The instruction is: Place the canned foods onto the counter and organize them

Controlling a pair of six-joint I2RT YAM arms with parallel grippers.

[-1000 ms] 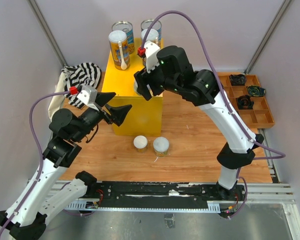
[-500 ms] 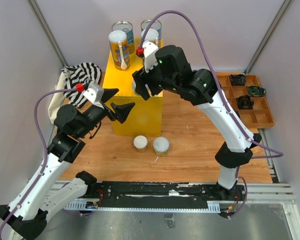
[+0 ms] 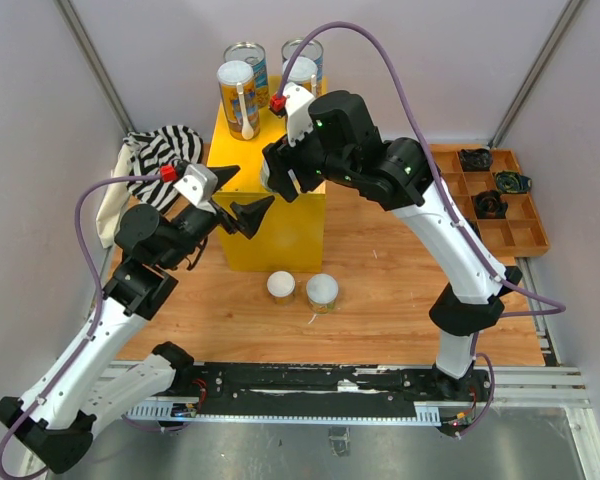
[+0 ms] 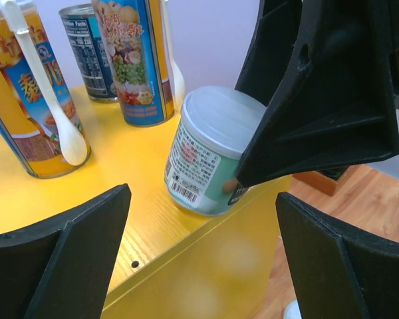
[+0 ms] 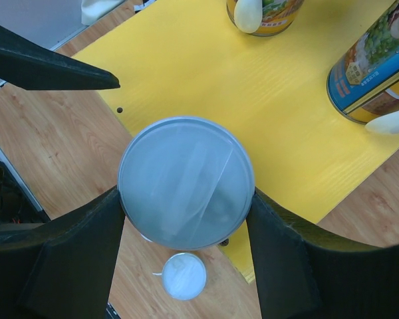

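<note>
**Short can gripped near the front edge of the yellow box**

Top view: the yellow box stands on the wooden table, with open boards to its right and front; four tall cans stand on its far part; the right pincer sits over the near part of its top, hiding its load; the left pincer hovers at the near left edge, spread wide and empty; two low cans stand side by side on the table just in front; a striped cloth lies left; a compartmented tray is well apart on the right.

Left wrist view: the short can, with a white lid and pale green label, stands close to the box's front edge; a black finger of the right pincer presses its side; white spoons are fixed to two tall cans behind.

Right wrist view: both fingers touch the lid's rim, clamping the short can; bare yellow top lies beyond.
</note>
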